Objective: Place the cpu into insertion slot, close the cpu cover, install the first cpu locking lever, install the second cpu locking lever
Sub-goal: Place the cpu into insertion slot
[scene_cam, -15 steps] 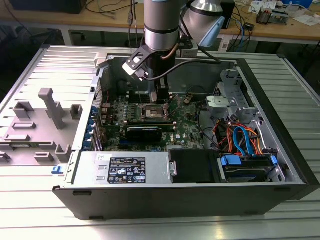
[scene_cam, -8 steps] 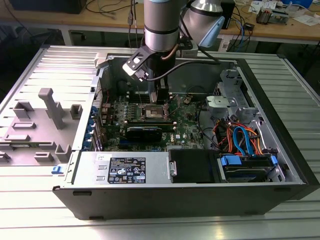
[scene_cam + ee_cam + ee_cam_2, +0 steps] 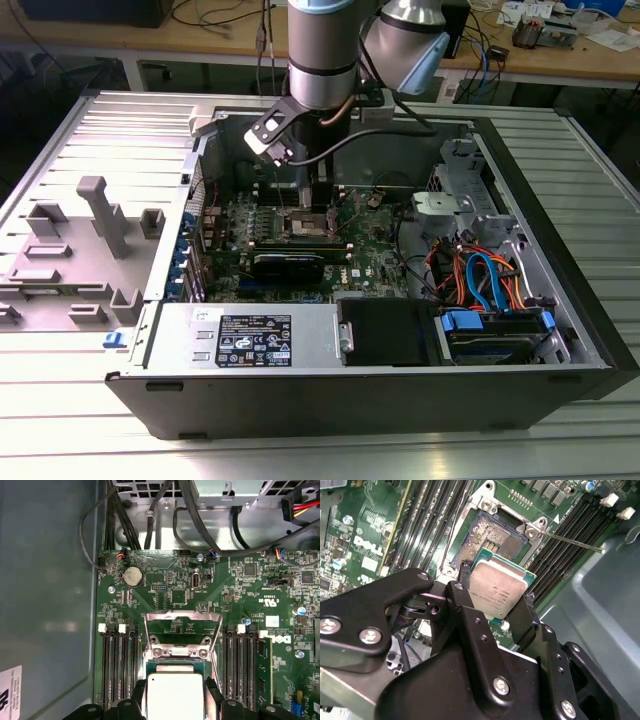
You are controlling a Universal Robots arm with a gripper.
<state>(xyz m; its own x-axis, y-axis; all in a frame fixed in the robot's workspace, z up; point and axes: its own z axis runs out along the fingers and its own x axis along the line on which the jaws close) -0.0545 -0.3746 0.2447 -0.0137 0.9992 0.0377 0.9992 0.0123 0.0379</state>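
Gripper (image 3: 496,594) jaws clamped on opposite edges of cpu (image 3: 498,586). Chip over open insertion slot (image 3: 491,536), mid motherboard (image 3: 240,587), between memory slots (image 3: 118,665); contact unclear. Cpu cover (image 3: 183,614) flipped open.

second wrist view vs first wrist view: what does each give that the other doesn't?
Second wrist view: the open socket with bare contacts, and a thin lever rod sticking out beside it. First wrist view: the raised cover frame, a coin battery, black cables. In both wrist views: the chip clamped in the gripper above the green board, memory slots alongside.
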